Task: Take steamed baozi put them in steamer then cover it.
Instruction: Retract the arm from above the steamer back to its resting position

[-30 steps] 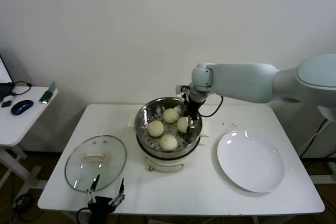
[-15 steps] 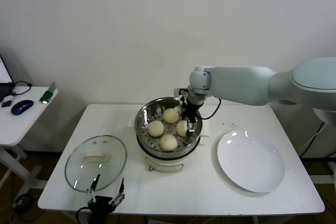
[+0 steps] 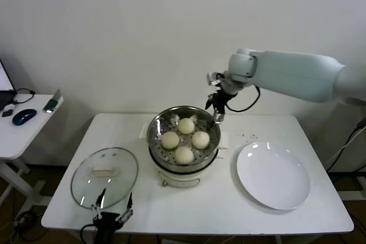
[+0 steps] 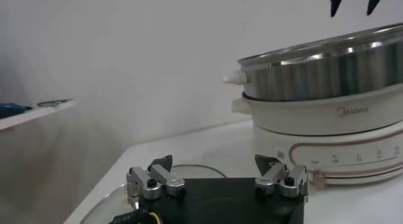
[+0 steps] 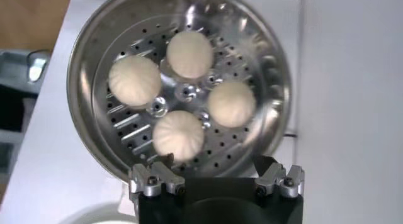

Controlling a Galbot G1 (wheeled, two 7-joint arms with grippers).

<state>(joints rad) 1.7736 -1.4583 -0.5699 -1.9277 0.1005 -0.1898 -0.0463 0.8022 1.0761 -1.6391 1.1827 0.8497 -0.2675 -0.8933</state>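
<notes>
White table point(image 3: 189, 210): cover point(image 3: 104, 176) flat, handle crosswise; both grippers' jaws spread, empty.

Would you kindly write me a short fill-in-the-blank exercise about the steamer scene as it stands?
1. The steamer holds ____ baozi.
2. The glass cover lies on the ____, left of the steamer.
3. The white plate carries ____ baozi.
4. The right gripper, open, hovers above the steamer's ____ rim.

Missing words: four; table; no; back

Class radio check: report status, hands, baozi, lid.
Right hand open above steamer. Four baozi in tray. Left hand open near lid. Lid off.
</notes>
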